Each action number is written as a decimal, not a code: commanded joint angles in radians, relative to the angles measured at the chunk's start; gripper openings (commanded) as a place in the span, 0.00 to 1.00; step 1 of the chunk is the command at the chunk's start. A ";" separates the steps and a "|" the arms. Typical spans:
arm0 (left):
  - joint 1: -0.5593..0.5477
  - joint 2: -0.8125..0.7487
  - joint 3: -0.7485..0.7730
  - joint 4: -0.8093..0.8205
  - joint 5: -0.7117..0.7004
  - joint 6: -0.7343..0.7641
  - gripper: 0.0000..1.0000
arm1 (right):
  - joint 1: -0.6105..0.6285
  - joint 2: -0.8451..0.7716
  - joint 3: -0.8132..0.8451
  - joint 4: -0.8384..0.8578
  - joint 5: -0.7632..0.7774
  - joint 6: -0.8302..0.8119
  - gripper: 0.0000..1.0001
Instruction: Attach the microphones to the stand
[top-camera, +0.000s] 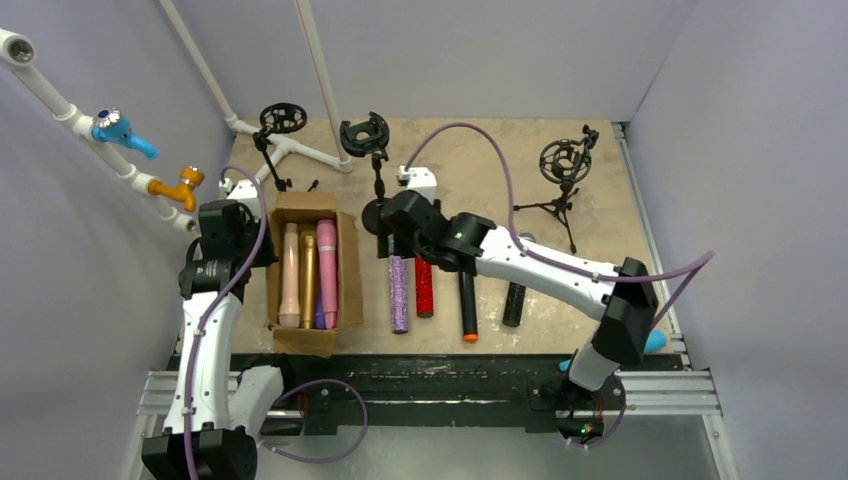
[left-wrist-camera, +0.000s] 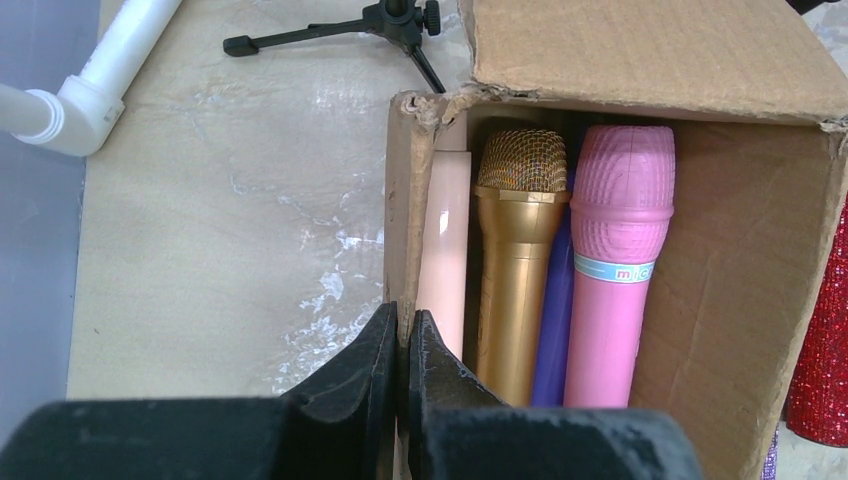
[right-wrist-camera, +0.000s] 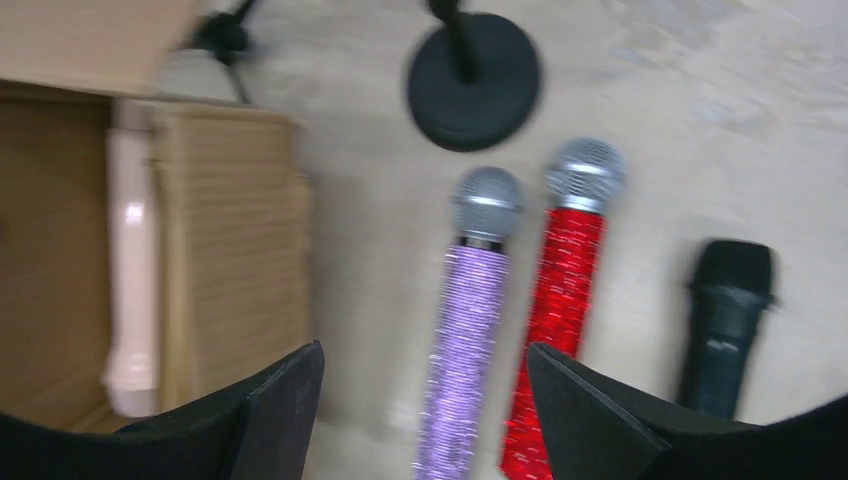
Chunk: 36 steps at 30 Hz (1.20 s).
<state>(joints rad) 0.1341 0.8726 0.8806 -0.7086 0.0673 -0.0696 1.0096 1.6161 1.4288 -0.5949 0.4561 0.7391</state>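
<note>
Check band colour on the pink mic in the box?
A light blue band, on the pink plastic microphone in the brown cardboard box; best in left wrist view.

My left gripper (top-camera: 264, 246) sits at the nine o'clock wall of the cardboard box (top-camera: 303, 203). In the box, the peach microphone (top-camera: 290, 278), gold microphone (top-camera: 308, 280) and pink microphone (top-camera: 327, 265) lie side by side, running twelve to six. At the box's three o'clock, the glittery purple microphone (top-camera: 399, 295), glittery red microphone (top-camera: 424, 290), orange-tipped black microphone (top-camera: 468, 305) and second black microphone (top-camera: 514, 303) lie in a row on the table (top-camera: 610, 205). My right gripper (top-camera: 392, 222) hangs over the twelve o'clock ends of the glittery pair, beside the middle stand (top-camera: 364, 135).
</note>
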 joint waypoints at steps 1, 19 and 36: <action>-0.004 -0.048 0.036 0.024 0.003 -0.056 0.00 | 0.076 0.091 0.212 0.031 -0.009 -0.059 0.77; -0.005 -0.069 0.023 0.003 -0.029 -0.125 0.00 | 0.210 0.430 0.561 -0.029 -0.071 -0.140 0.74; -0.004 -0.028 0.066 -0.071 -0.209 -0.207 0.00 | 0.212 0.412 0.702 -0.087 0.098 -0.224 0.77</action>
<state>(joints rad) 0.1341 0.8379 0.8890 -0.7910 -0.0700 -0.2039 1.2213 2.1494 2.0392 -0.6827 0.4881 0.5438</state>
